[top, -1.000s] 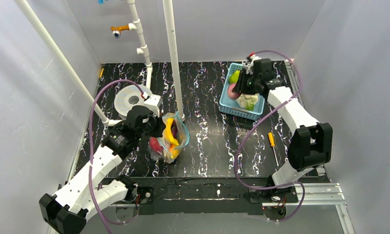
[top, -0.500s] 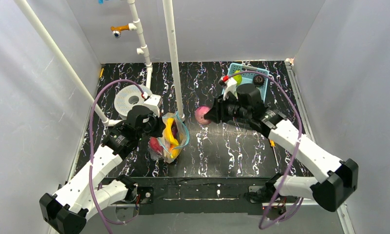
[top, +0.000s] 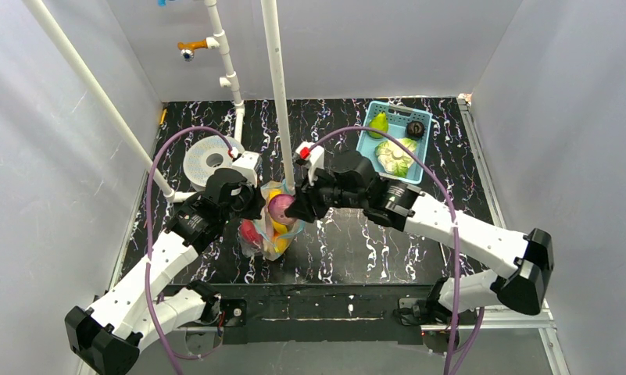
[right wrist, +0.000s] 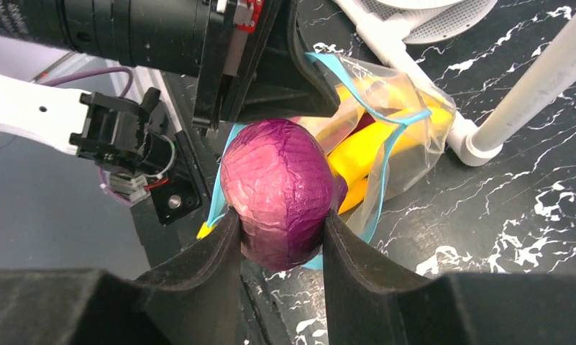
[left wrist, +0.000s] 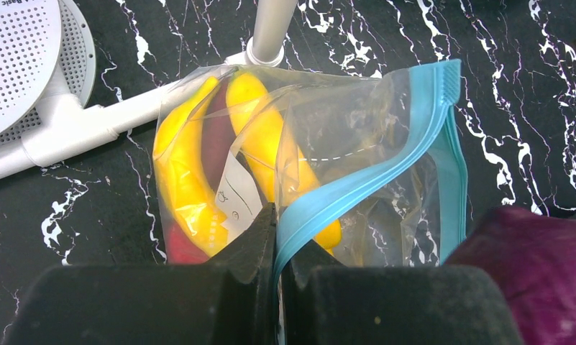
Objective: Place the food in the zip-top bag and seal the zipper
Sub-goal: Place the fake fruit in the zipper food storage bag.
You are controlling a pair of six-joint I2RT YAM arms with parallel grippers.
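The clear zip-top bag [top: 272,234] lies at centre left, mouth held open; it also shows in the left wrist view [left wrist: 357,144] and the right wrist view [right wrist: 407,144]. Inside are a yellow banana [left wrist: 177,172], an orange-yellow piece [left wrist: 270,144] and something red [left wrist: 180,248]. My left gripper [left wrist: 276,241] is shut on the light-blue zipper strip [left wrist: 357,190]. My right gripper [right wrist: 277,237] is shut on a magenta piece [right wrist: 277,190] and holds it over the bag's mouth [top: 280,207].
A light-blue basket [top: 395,141] at the back right holds a green pear, a cabbage-like piece and a dark item. A white upright pipe [top: 277,94] stands just behind the bag. A white spool [top: 208,160] lies at the left.
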